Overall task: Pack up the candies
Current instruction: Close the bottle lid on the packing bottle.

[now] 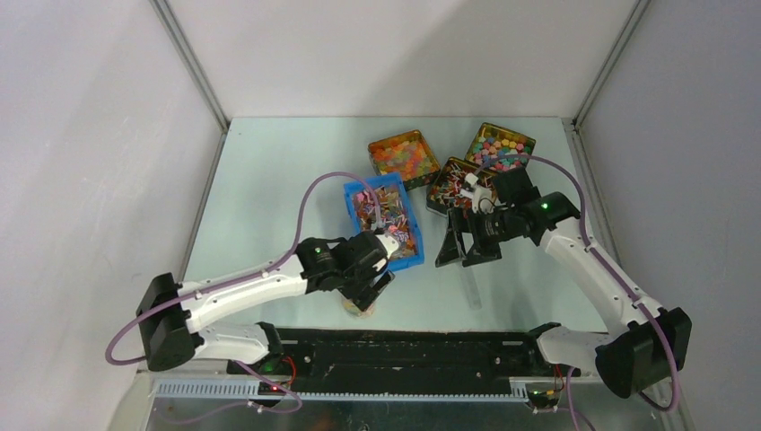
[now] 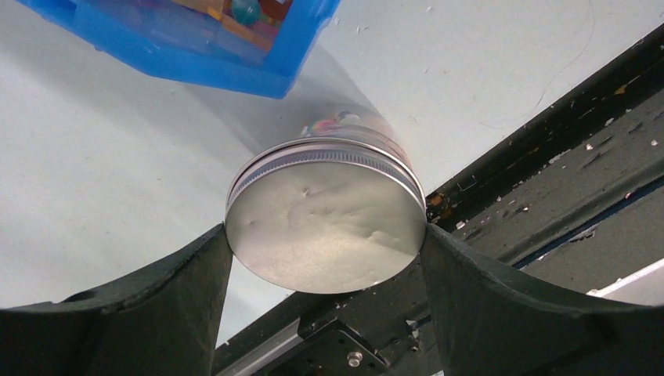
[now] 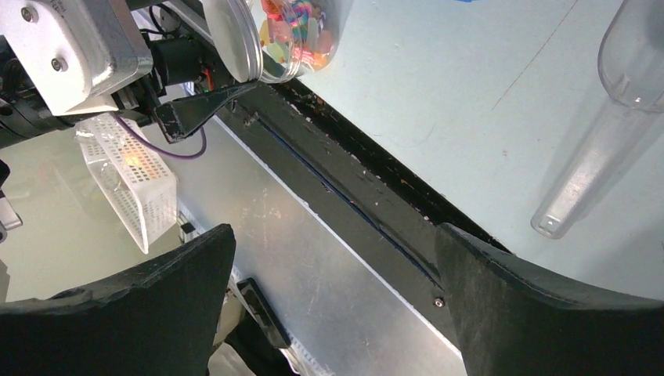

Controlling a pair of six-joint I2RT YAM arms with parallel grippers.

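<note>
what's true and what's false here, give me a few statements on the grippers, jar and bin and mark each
1. The left gripper clamps the metal lid from both sides. True.
2. The right gripper holds the clear plastic scoop. False: its fingers are open with nothing between them, and the scoop lies apart from it.
3. The jar under the lid has candies inside. True.
4. The blue bin is empty. False: it holds many wrapped candies.

The right gripper (spread wide) hangs beside a clear tube lying on the table.
</note>
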